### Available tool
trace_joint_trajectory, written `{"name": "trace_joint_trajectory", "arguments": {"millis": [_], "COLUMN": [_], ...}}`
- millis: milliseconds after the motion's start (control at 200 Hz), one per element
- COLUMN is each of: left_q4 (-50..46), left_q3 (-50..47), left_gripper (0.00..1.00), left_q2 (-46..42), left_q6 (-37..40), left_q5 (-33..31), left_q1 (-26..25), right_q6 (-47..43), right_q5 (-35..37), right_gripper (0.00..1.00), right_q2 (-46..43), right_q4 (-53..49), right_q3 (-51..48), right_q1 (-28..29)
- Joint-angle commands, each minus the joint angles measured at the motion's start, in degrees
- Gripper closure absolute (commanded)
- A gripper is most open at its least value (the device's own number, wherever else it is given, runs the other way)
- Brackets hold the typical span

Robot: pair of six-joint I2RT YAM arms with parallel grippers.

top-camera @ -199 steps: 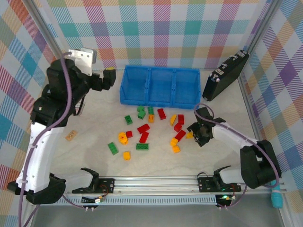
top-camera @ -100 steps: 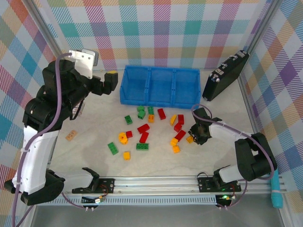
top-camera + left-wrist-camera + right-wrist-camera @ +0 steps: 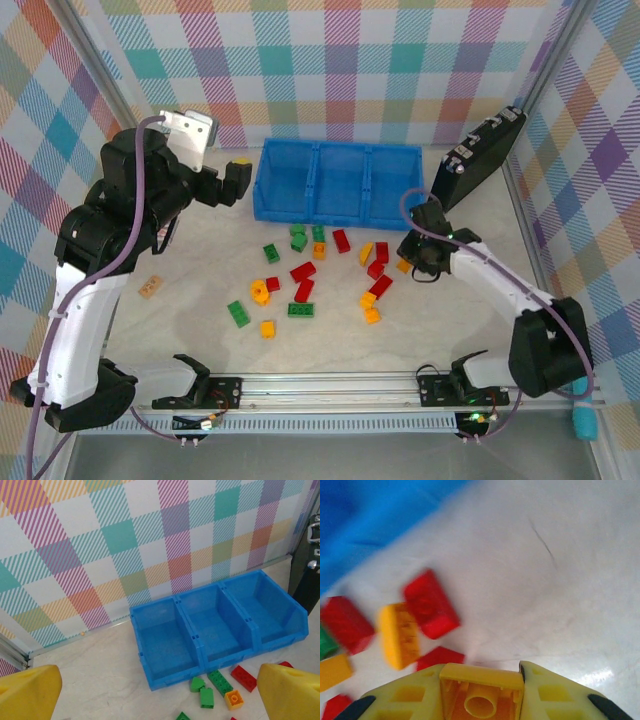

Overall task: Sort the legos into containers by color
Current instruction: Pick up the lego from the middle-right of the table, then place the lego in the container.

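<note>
Table is carrying everything. Long blue bin is sitting toward the far edge, about mid-width, its three compartments side by side with no brick showing inside any of them. Black case is leaning up at the far right corner. Left gripper is hanging off the bin's left end above the table, jaws standing wide apart and gripping nothing. Right gripper is working just right of the scatter, between it and the bin's right end, jaws closed on a yellow-orange brick; the wrist view is showing the brick's hollow underside and centre tube squeezed between the two pads. Loose bricks in red, green and yellow-orange are lying mid-table, just nearside of the bin, some touching, most a little apart. One small card is lying toward the left edge. Judging handling: these bricks are looking light, hard and rigid, with nothing to crush, but with smooth side walls that could be slipping under a shallow pinch. Best hold is seeming to be across two flat opposite sides, low on the body, avoiding the studs and corners, and picking isolated bricks before the touching ones.
</note>
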Motion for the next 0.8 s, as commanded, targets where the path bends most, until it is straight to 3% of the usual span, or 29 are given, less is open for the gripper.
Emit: {"name": "trace_joint_trajectory", "arguments": {"millis": [0,275,510,795], "left_q4": [-1.06,-2.59,-4.27,-4.4], "left_q3": [0.29,1.52,5.03,7.48], "left_gripper": [0.0,0.0,0.0,0.0], "left_q2": [-0.94,0.66,3.12,4.67], "left_q6": [1.77,1.6,-0.67,-1.23], "left_q5": [2.24,5.25,5.63,3.65], "left_q1": [-0.49,-0.49,-0.49,-0.49], "right_q6": [-16.22,-31.17,-35.16,-35.3], "right_q5": [2.99,5.05,12.88,11.15], "right_gripper": [0.7,0.7,0.69,0.62], "right_q2": [-0.83,14.02,29.96,45.31], "right_q4": [-6.66,-7.57,-0.74,-1.64], "right_q3": [9.55,29.28,38.93,50.19], "right_q1": [0.28,0.28,0.07,-0.94]}}
